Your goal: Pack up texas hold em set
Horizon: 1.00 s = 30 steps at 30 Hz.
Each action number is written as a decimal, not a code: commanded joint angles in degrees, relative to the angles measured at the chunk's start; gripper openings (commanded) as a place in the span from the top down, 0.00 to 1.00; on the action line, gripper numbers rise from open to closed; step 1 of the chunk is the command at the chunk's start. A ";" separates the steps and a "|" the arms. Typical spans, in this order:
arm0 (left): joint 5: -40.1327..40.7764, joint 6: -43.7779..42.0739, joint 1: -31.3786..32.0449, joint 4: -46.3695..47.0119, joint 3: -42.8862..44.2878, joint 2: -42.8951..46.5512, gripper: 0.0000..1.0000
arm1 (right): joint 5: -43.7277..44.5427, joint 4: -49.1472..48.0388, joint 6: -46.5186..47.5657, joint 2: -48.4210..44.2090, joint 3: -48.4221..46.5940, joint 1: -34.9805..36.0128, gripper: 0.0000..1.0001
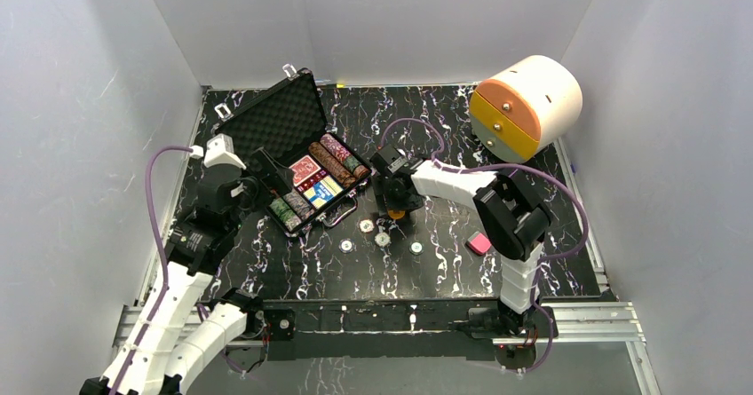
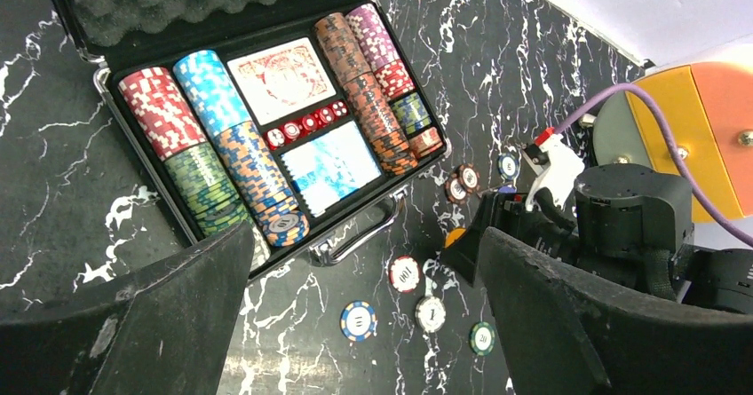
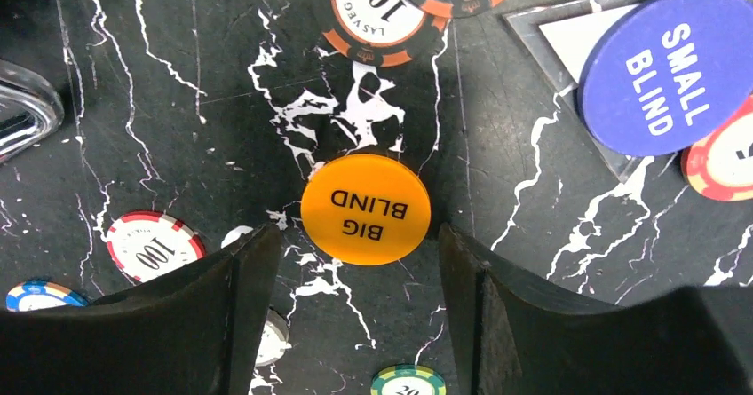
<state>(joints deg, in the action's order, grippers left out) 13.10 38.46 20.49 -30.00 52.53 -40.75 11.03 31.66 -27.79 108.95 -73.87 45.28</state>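
The black case (image 1: 282,122) of the texas hold em set lies open at the back left, with chip rows, a red-backed deck and dice in its foam tray (image 2: 266,138). My left gripper (image 2: 368,240) hovers open above the left end of the case, with nothing between its fingers. Loose chips (image 2: 404,273) lie on the table in front of the case. My right gripper (image 1: 395,204) points down at an orange "BIG BLIND" button (image 3: 366,209). The button lies flat just ahead of the open fingertips (image 3: 263,246), with a gap on each side. A blue "SMALL BLIND" button (image 3: 666,71) lies further off.
A pink block (image 1: 479,243) sits to the right of the loose chips (image 1: 382,239). A large cream-and-orange cylinder (image 1: 528,106) lies at the back right. More chips (image 3: 368,9) lie beyond the orange button. White walls close in the table on three sides.
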 commanded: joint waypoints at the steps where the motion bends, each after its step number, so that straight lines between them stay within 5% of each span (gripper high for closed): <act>1: -1.91 1.42 0.08 1.94 -0.93 0.18 0.02 | 1.41 1.23 -1.32 1.26 -1.53 0.25 0.28; 8: -1.80 0.93 0.08 2.40 -1.63 -0.54 0.02 | 4.39 -0.04 -1.53 3.68 -0.73 0.25 0.35; 16: -1.78 0.61 0.08 2.31 -2.04 -0.56 0.02 | 5.51 -3.96 -1.05 2.25 -0.05 0.25 0.55; 30: 8.35 -5.62 0.08 -1.08 6.85 0.72 0.02 | 8.01 -7.29 0.31 -5.12 -7.90 5.95 0.51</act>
<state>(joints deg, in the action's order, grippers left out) 16.95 35.48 20.49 -29.85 55.33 -41.43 17.87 27.97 -28.42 104.09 -76.51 48.88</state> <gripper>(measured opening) 0.983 0.553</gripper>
